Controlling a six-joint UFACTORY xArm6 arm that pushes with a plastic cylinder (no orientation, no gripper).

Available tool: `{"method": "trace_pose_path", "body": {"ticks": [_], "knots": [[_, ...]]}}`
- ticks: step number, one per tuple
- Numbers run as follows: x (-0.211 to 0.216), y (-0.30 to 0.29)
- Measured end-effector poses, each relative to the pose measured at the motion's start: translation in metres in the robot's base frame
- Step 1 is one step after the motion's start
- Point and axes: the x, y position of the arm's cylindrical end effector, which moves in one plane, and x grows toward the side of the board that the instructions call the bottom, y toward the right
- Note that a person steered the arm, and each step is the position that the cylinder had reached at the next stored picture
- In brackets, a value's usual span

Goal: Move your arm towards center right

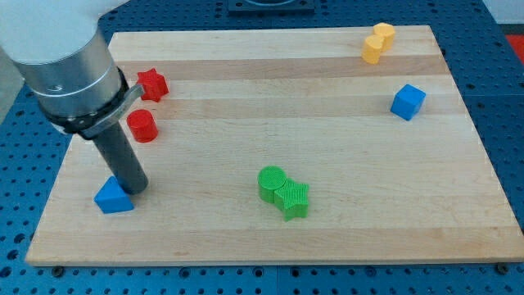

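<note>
My tip rests on the wooden board near its lower left, just right of and touching or nearly touching a blue triangular block. A red cylinder and a red star lie above it at the view's left. A green cylinder and a green star sit together at the bottom centre. A blue cube is at the centre right. Two yellow blocks sit together at the top right.
The arm's large grey body covers the board's upper left corner. A blue perforated table surrounds the board.
</note>
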Motion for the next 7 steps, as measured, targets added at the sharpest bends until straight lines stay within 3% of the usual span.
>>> {"method": "trace_pose_path", "body": {"ticks": [2, 3, 7], "knots": [[0.0, -0.018], [-0.021, 0.004], [-0.061, 0.174]]}}
